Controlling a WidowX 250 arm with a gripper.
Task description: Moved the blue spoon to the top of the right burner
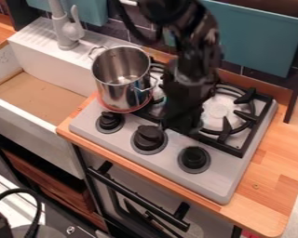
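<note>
Toy-kitchen stove (229,176), set in a wooden counter (277,160). The tool (179,120) hangs over the middle of the stove, behind the control knobs (149,137) and beside the right burner (217,110) — whether it is open or closed cannot be determined. The position of the blue spoon likewise cannot be determined. A metal pot (122,90) stands upright at the stove's left side — near the sink (36,95).

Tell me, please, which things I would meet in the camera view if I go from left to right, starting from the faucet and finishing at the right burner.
Grey faucet, steel pot, black robot arm, right burner.
</note>
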